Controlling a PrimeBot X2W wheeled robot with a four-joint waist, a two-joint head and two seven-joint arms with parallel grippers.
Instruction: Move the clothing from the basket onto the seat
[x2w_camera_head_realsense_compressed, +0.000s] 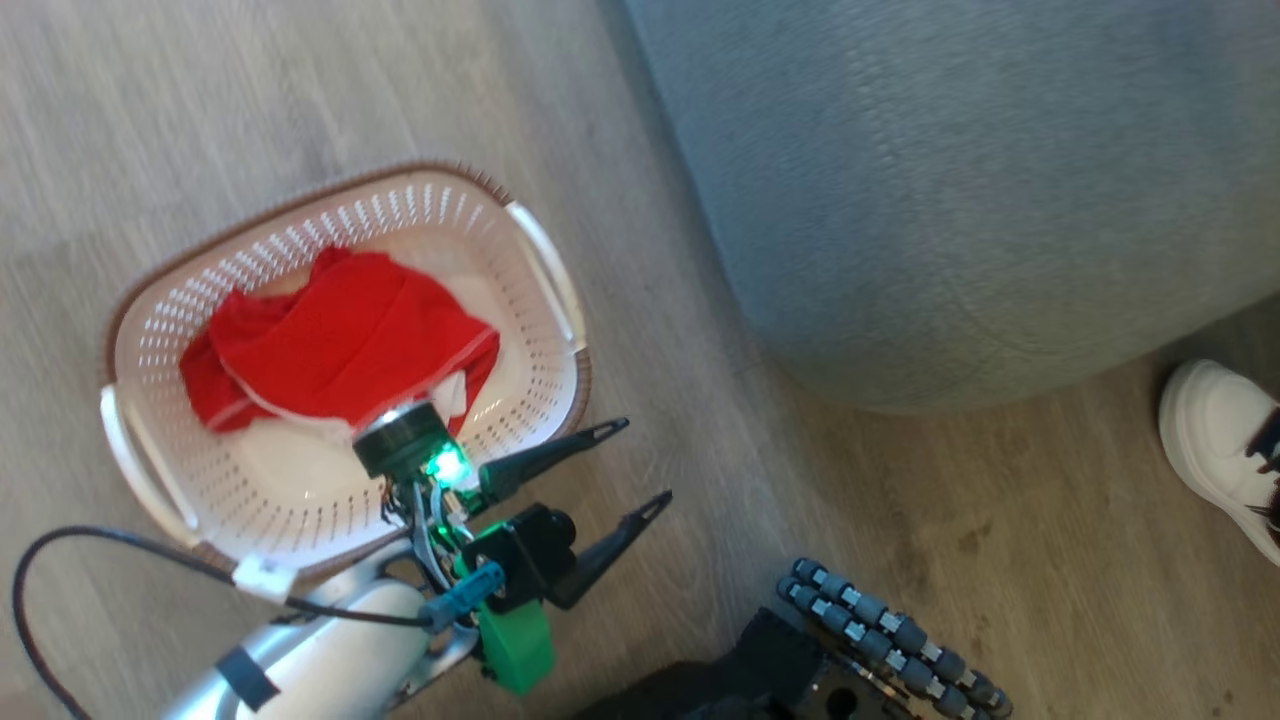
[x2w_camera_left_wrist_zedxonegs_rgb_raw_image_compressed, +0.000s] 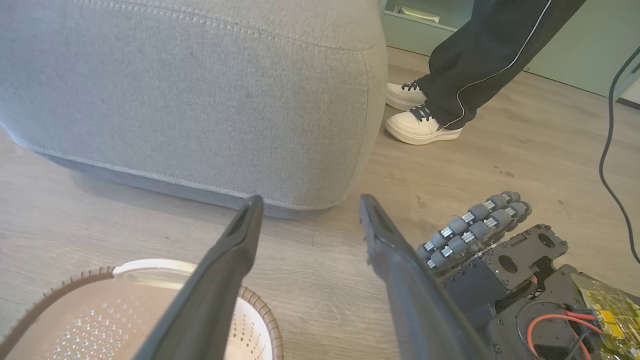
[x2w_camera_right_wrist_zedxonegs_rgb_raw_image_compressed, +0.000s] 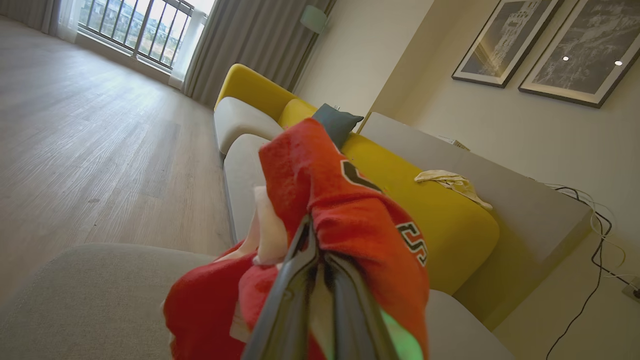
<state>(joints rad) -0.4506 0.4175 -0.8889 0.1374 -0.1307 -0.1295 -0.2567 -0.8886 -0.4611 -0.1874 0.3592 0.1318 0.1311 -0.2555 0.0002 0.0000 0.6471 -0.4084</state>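
Pinching the red jersey (x2w_camera_right_wrist_zedxonegs_rgb_raw_image_compressed: 350, 210) in the right end effector (x2w_camera_right_wrist_zedxonegs_rgb_raw_image_compressed: 311, 227), with fingers pressed together on the bunched cloth, over the grey seat (x2w_camera_right_wrist_zedxonegs_rgb_raw_image_compressed: 90, 295); cannot tell whether cloth and cushion touch. Hovering with the left end effector (x2w_camera_head_realsense_compressed: 645, 460) spread wide and empty, over the wooden floor (x2w_camera_head_realsense_compressed: 700, 400), just beside the basket (x2w_camera_head_realsense_compressed: 520, 380), between it and the seat. Lying inside the basket, a second red garment (x2w_camera_head_realsense_compressed: 340, 340). Near the seat's rounded corner, a person's white shoe (x2w_camera_head_realsense_compressed: 1215, 440).
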